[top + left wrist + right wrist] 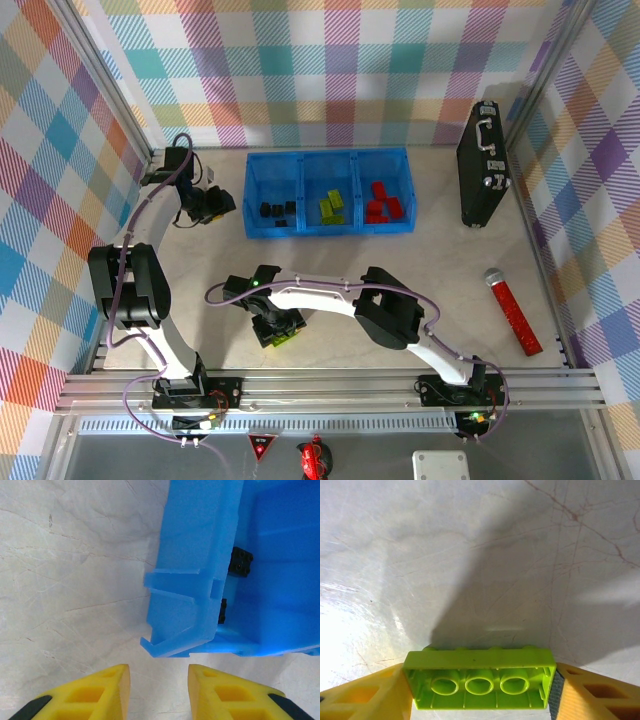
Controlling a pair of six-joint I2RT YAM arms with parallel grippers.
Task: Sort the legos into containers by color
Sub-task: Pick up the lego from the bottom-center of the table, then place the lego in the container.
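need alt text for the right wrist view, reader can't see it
A lime-green lego brick, its hollow underside facing the camera, is gripped between the right hand's two yellow fingers. Behind it lies a pale marbled tabletop crossed by a dark shadow.

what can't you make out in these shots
Top view: green brick mostly hidden under the right gripper.
Top view: black legos in the tray too small to count their studs.
Left wrist: tray's middle and right compartments cut off by the frame edge.
Right wrist: fingers cut off by the bottom edge.
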